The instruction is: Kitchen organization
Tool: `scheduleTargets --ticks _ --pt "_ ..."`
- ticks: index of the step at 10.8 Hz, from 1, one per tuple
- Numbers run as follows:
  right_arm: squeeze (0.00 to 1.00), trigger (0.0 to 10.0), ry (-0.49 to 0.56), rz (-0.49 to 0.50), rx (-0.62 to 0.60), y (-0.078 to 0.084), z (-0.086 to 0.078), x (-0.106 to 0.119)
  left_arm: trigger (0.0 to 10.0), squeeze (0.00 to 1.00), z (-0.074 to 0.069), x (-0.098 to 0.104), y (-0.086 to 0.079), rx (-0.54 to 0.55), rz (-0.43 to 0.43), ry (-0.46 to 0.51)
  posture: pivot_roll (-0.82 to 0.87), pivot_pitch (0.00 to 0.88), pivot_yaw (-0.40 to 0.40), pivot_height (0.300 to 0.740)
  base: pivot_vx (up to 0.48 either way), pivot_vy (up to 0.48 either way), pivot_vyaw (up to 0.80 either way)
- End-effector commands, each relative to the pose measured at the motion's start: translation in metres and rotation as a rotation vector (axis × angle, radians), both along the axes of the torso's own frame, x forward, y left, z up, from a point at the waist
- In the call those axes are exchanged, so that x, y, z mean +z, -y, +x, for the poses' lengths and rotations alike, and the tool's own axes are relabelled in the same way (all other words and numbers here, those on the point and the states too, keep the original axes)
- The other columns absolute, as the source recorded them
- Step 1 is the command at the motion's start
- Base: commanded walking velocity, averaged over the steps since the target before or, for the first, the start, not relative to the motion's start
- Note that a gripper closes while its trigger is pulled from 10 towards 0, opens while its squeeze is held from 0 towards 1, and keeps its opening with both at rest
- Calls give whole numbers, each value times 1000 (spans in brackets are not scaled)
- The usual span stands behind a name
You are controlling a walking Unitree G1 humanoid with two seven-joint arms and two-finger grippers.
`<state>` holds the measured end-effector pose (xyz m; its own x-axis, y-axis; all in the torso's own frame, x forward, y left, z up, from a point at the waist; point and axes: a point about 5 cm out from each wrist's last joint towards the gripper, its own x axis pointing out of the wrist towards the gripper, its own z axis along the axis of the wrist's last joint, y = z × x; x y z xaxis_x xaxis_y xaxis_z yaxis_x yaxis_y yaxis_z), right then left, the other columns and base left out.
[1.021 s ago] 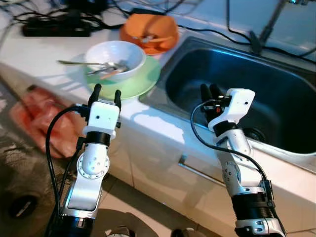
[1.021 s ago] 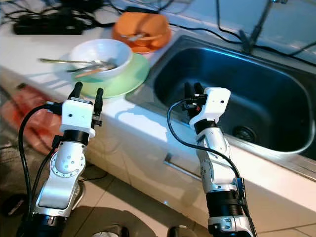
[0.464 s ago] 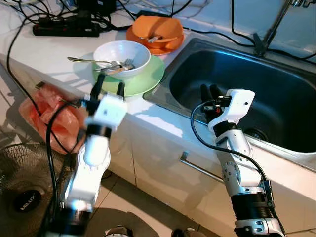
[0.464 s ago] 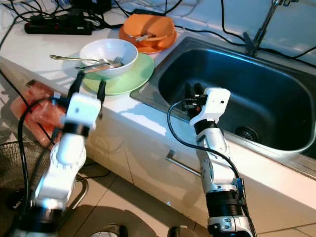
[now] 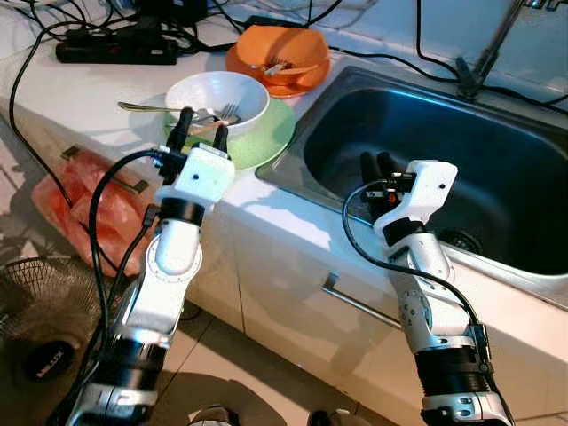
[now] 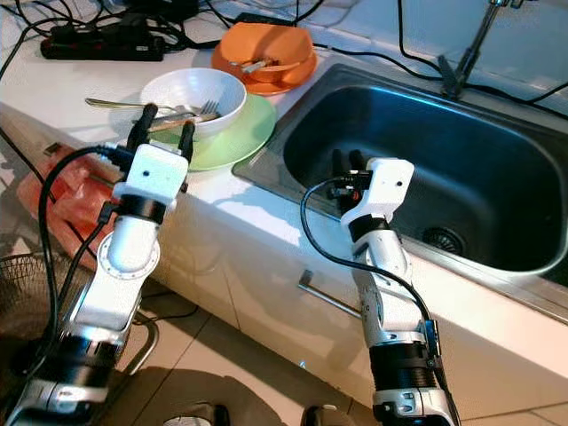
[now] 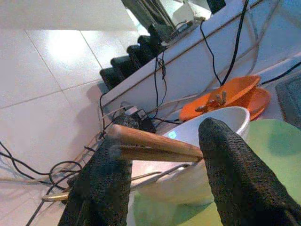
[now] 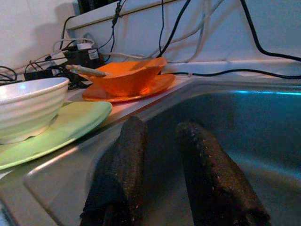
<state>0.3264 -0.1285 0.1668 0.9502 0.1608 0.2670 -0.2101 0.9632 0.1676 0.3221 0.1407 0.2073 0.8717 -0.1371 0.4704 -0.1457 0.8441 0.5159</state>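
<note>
A white bowl stands on a green plate left of the sink. A fork, a spoon and a wooden-handled utensil rest in it. My left gripper is open at the bowl's near rim, and the wooden handle lies across the gap between its fingers. Behind, an orange bowl with utensils sits on an orange plate. My right gripper hovers over the sink's near edge, fingers close together with nothing between them.
A black power strip and tangled cables lie at the back of the counter. The faucet rises behind the sink. A red bag hangs by the cabinet front, a fan stands on the floor, and a drawer handle juts out below.
The view has shifted a little. My left arm has risen, so its open fingers now stand at the white bowl around the wooden handle. The right arm has stayed still.
</note>
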Motion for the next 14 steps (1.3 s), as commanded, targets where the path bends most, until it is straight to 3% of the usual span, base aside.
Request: scheduleTargets --ticks 1,2,3,11,12,13,14 --pt "0 10000 6 8 -13 3 1 1 10000 0 2 2 4 -10 17 12 46 114 -18 740 0 0 0" --pt "0 10000 5 8 -14 3 1 1 2706 0 5 3 6 -16 13 12 43 113 -17 740 0 0 0" --pt "0 10000 6 8 -17 3 1 1 0 0 6 4 8 -25 11 21 45 112 -18 740 0 0 0" --pt "0 10000 7 8 -14 2 1 1 0 0 1 24 19 -93 -9 112 49 112 -19 740 0 0 0" --pt "0 10000 6 9 -13 1 2 1 2314 0 0 24 22 -111 -15 113 47 102 -15 740 0 0 0" --pt "0 10000 7 9 -12 1 2 0 10000 0 0 23 24 -122 -18 109 47 102 -15 740 0 0 0" --pt "0 10000 7 9 -12 1 2 0 10000 0 0 23 25 -130 -19 108 47 102 -15 740 0 0 0"
